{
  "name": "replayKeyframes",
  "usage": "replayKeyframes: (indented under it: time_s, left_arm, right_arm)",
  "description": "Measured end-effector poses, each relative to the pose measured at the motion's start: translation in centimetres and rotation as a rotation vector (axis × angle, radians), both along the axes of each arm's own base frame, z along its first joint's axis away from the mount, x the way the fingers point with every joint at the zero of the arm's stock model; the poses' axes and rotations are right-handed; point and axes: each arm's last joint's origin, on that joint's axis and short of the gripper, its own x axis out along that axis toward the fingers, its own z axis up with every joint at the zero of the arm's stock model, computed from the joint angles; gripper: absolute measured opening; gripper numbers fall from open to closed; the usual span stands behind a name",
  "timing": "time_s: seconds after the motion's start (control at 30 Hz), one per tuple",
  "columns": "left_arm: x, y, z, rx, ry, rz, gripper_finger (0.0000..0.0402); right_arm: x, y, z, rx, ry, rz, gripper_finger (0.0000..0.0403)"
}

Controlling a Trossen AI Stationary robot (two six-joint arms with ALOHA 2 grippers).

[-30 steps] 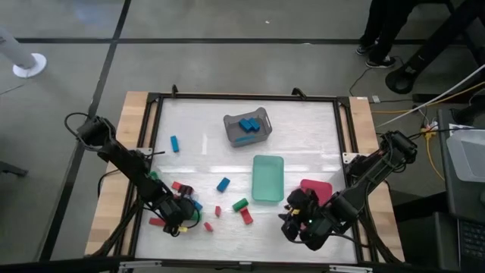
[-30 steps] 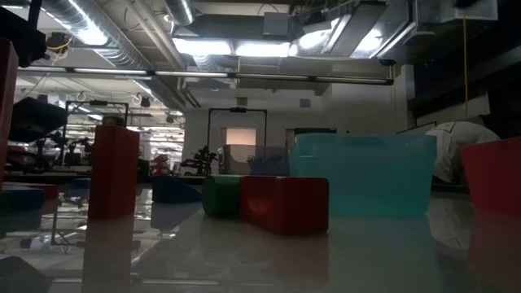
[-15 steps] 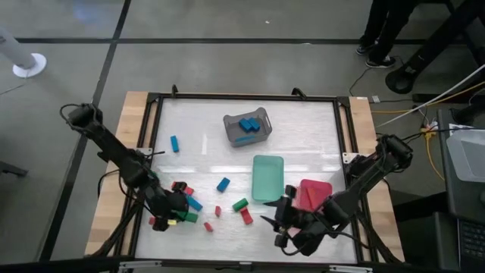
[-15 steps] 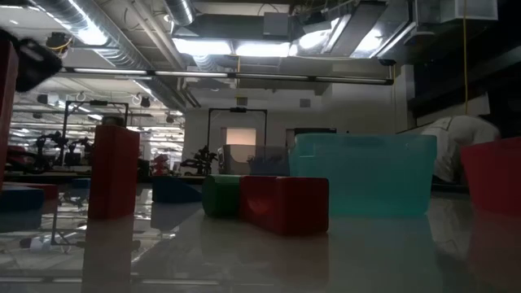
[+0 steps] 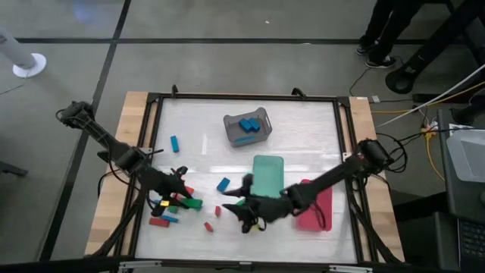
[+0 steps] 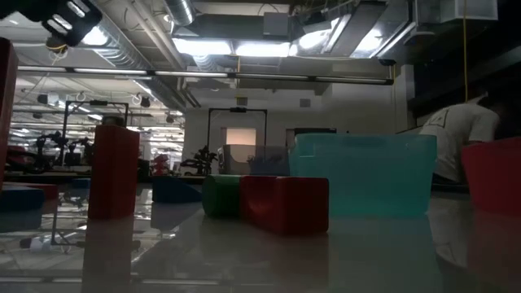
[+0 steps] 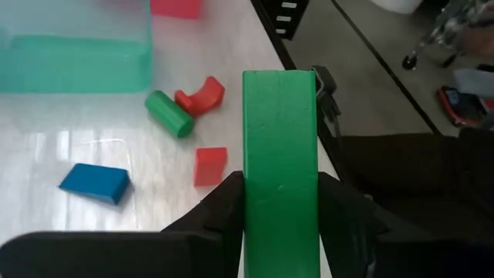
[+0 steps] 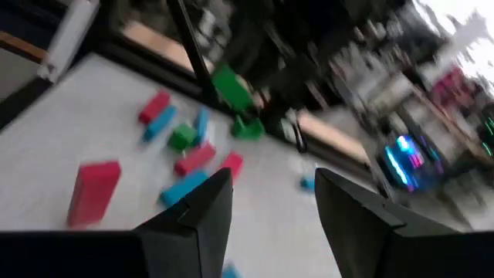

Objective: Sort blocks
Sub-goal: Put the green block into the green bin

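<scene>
My left gripper (image 5: 180,199) is above the table's near left part, shut on a green bar block (image 7: 279,154), which also shows in the high view (image 5: 190,203). My right gripper (image 5: 246,210) is open and empty, high over the near middle of the table, above a green cylinder (image 6: 220,195) and a red block (image 6: 285,203) that lie there. In the right wrist view its fingers (image 8: 202,216) stand apart. Loose red and blue blocks (image 5: 164,220) lie under and around my left gripper. A blue block (image 5: 223,184) lies left of the green tray (image 5: 267,173). My left gripper pinches the green bar's two long sides (image 7: 248,208) between its two fingers (image 7: 220,212). The bar lies along the fingers and sticks out past their free ends. It is lifted clear of the table, roughly level.
A grey basket (image 5: 247,127) with blue blocks stands at the far middle. A red tray (image 5: 317,206) lies at the near right, under my right arm. A blue block (image 5: 175,143) lies alone at the far left. A person in white (image 6: 460,138) shows beyond the table.
My right gripper has swept toward the table's left edge, from beside the red tray to the near middle. My left gripper has gone up and a little toward the far edge with the green bar, which is now clear of the table.
</scene>
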Motion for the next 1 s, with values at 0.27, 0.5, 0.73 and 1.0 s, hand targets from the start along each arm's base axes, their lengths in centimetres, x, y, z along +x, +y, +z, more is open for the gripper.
replayKeyframes:
  time_s: [0.27,0.5,0.73,1.0]
  left_arm:
    - [0.7,0.9,0.0,0.015,-0.003,-0.012,0.0118]
    - [1.5,2.0,0.2,0.020,-0.042,0.016,0.0117]
    - [2.5,3.2,1.0,-0.052,-0.112,0.009,0.0116]
    - [3.8,3.6,1.0,-0.088,-0.146,-0.008,0.0117]
  right_arm:
    - [2.7,-4.6,0.2,0.057,-0.041,0.189,0.0186]
    - [3.3,-6.1,0.4,0.060,-0.059,0.300,0.0186]
    - [3.4,-6.1,0.5,0.007,-0.065,0.359,0.0186]
    - [3.4,-6.1,0.7,-0.019,-0.085,0.365,0.0186]
